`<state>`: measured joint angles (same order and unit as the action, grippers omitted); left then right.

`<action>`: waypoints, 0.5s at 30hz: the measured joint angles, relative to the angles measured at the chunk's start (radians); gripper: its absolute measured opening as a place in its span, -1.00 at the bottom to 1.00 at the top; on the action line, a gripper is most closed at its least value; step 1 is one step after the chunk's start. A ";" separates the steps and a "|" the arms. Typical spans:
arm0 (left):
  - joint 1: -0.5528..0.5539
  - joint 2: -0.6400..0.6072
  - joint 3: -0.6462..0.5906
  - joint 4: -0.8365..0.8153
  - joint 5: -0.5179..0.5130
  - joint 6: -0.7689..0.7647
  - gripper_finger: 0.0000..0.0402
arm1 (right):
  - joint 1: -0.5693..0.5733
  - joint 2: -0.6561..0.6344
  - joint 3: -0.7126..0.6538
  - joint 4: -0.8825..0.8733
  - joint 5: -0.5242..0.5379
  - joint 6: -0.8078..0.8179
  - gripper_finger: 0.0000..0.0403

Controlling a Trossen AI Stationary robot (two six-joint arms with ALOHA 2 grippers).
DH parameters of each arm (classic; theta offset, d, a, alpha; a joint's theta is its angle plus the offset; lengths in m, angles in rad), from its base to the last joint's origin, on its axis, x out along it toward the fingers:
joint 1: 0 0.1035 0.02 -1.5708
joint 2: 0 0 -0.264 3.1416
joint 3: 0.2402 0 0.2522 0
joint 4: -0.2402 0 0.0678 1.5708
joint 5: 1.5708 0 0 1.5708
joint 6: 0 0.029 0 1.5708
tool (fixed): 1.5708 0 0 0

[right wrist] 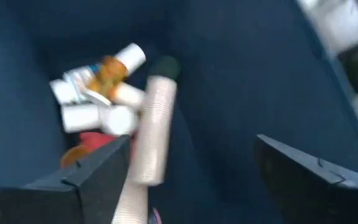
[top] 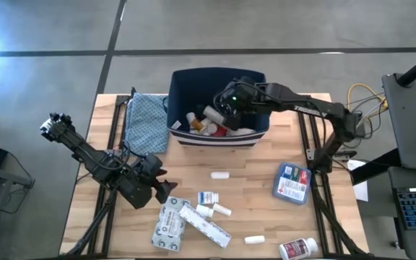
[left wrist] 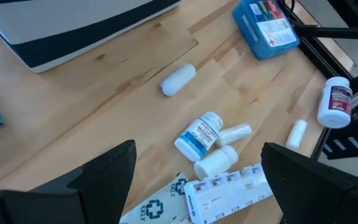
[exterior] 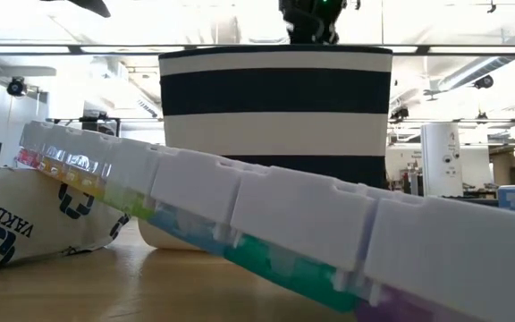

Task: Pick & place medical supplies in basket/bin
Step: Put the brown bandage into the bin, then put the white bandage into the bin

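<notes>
The navy bin [top: 183, 83] with white stripes [exterior: 275, 98] stands at the table's far middle. It holds white bottles, an orange vial and a red item [right wrist: 98, 106]. My right gripper [top: 228, 101] hangs open over the bin's inside [right wrist: 192, 142], with a pale tube with a dark cap [right wrist: 154, 124] between its fingers. My left gripper [top: 161, 191] stands open above the near left of the table [left wrist: 197, 149]. Beyond it lie a small labelled bottle [left wrist: 199, 134], white vials [left wrist: 219, 158], a pill organiser [left wrist: 229, 193] and a carton [top: 168, 224]. My right gripper stands open around the pale tube, which runs along the inner edge of one finger [right wrist: 98, 174]. Whether that finger touches the tube, I cannot tell. The tube slants down into the bin, above the supplies on its floor.
A folded teal cloth [top: 144, 123] lies left of the bin. On the table are a white capsule-shaped item [top: 219, 174], a flat blue-and-red packet [top: 292, 182], a white bottle with a red label [top: 298, 249] and a small white vial [top: 255, 239]. The pill organiser [exterior: 266, 224] fills the low view.
</notes>
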<state>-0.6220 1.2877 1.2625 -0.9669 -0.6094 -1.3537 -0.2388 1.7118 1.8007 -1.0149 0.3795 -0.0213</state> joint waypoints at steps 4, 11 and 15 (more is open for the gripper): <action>0.000 0.000 0.000 -0.001 0.000 0.000 0.61 | 0.075 -0.042 0.040 -0.005 -0.057 -0.091 0.73; 0.000 0.000 -0.007 -0.001 -0.002 0.009 0.61 | 0.288 -0.083 0.004 -0.103 -0.235 -0.104 0.73; 0.000 0.000 -0.026 -0.001 -0.001 0.009 0.61 | 0.428 -0.076 -0.087 -0.134 -0.220 -0.043 0.68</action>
<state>-0.6220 1.2877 1.2362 -0.9678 -0.6100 -1.3445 0.1893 1.6355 1.7138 -1.1485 0.1599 -0.0639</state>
